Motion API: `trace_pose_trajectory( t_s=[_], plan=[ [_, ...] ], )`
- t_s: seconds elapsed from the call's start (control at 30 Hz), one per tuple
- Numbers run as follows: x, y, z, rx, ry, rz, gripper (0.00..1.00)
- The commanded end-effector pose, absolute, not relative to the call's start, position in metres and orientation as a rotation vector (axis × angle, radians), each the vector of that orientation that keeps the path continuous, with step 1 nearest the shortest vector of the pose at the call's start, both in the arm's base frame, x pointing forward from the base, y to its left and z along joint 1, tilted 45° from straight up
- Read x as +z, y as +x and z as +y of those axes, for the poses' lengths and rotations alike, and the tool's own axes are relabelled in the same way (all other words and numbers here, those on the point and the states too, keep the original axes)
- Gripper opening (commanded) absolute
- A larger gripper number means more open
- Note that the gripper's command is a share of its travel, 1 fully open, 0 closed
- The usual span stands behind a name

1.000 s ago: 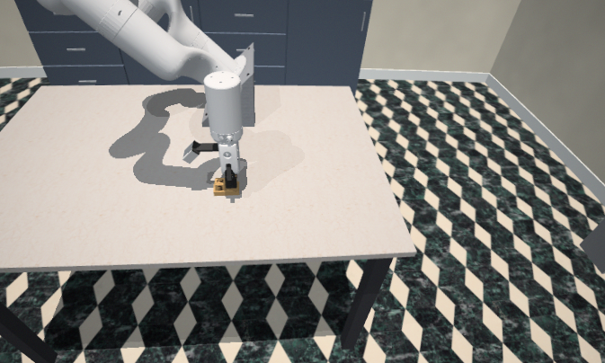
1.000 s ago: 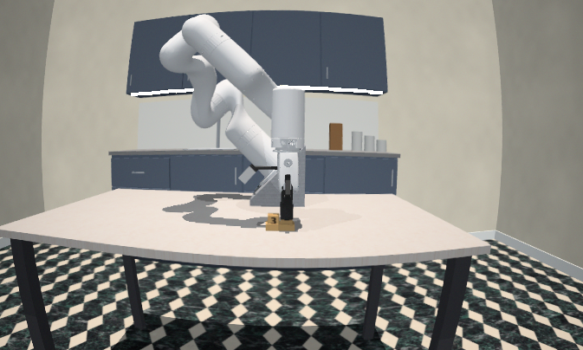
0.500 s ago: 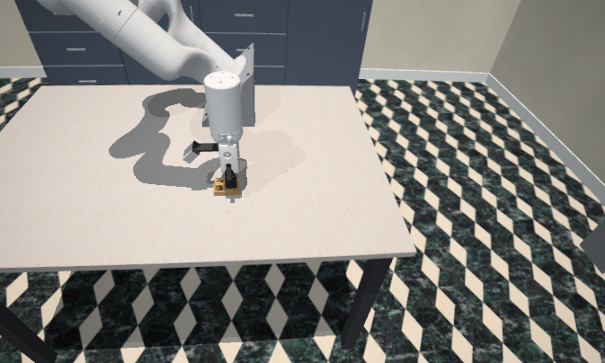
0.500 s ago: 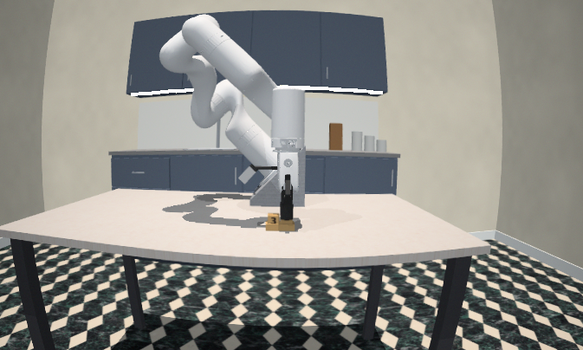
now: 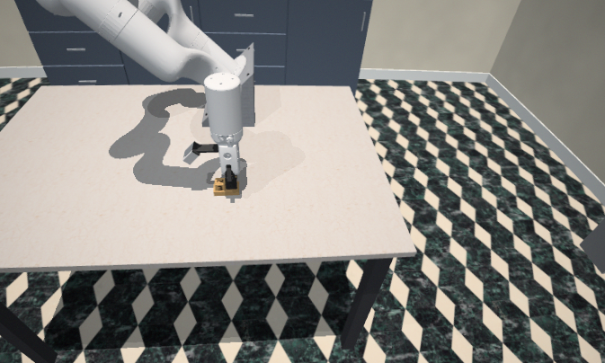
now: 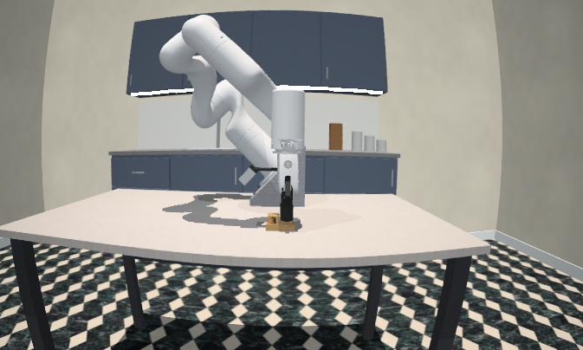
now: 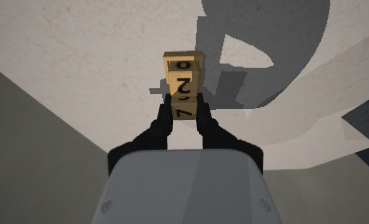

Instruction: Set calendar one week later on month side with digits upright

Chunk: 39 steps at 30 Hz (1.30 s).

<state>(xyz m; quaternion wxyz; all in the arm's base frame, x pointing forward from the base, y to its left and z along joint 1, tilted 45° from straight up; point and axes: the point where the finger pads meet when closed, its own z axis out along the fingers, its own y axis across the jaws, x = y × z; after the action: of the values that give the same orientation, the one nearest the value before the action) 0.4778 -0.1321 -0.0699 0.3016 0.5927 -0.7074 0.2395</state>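
The tray [image 5: 226, 193] [image 6: 280, 227] [image 7: 182, 54] is on the tabletop [image 5: 114, 225] [image 6: 197, 243] [image 7: 110, 60], in front of the arm [image 5: 223, 106] [image 6: 288, 117], and it looks flat there. The tool [image 5: 231, 184] [image 6: 286, 217] [image 7: 184, 101] points down over one end of the tray and is pinching the gripped cube [image 7: 184, 111] between its two black fingers, one finger at each side. On this cube the wrist view shows a 7 on one face, and only a part of another digit near the free cube [image 5: 219, 184] [image 6: 273, 218] [image 7: 183, 85]. The free cube sits in the other end of the tray. It shows a 3 to the exterior view, and in the wrist view a 2 and a 0 can be read on it. The fingers hide the gripped cube in the exterior view, so I cannot tell which digit it has on that side, nor if it touches the tray's floor.
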Motion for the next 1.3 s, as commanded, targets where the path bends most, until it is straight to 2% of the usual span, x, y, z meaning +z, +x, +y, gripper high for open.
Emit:
trace_pose_trajectory(
  t_s=[0.0, 1.27],
  plan=[
    [-0.0703, 0.4785, -0.1325, 0.637, 1.573, -1.877, 0.27],
    [-0.0742, 0.4777, -0.1363, 0.637, 1.573, -1.877, 0.27]
  ],
)
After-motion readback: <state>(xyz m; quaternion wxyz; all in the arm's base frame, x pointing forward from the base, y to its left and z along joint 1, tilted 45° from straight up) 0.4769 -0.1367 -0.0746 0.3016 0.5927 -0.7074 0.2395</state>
